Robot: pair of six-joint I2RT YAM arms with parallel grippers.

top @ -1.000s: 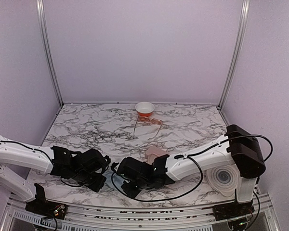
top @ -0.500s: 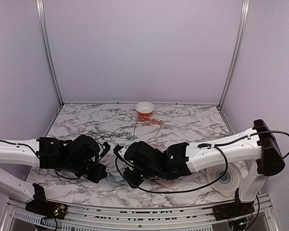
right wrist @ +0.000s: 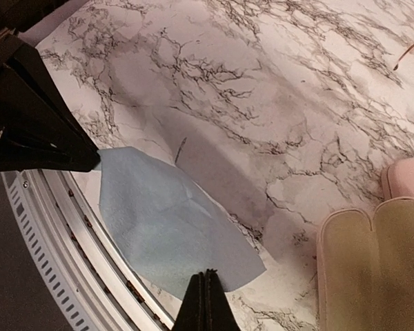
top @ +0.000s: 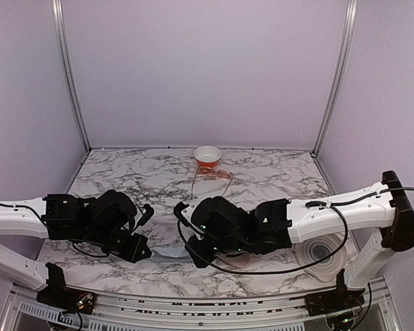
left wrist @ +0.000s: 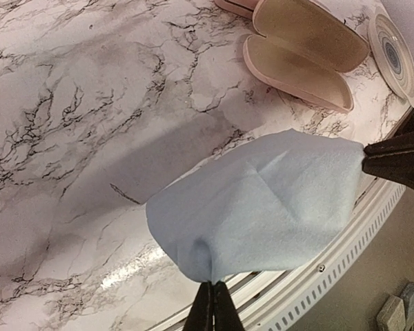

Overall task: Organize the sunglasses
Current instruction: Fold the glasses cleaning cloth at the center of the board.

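A pair of wire-framed sunglasses [top: 211, 176] with orange-brown lenses lies at the back of the table, just in front of a small bowl [top: 207, 155]. I cannot make out the pale pair. My left gripper [left wrist: 214, 295] is shut on one corner of a light blue cloth [left wrist: 262, 207]. My right gripper [right wrist: 205, 281] is shut on the opposite edge of the cloth [right wrist: 165, 221]. The cloth [top: 167, 249] hangs stretched between both grippers just above the table's near edge. Both grippers are far from the sunglasses.
An open pink case [left wrist: 300, 48] lies right of the cloth, also in the right wrist view [right wrist: 372, 269], mostly under my right arm from above. A round white ringed object [top: 324, 255] sits at the near right. The metal rail [top: 193, 296] runs along the front edge.
Both arms have swung up and away from the near edge, with the cloth pinched between them. My right arm now covers the pink case seen from above.
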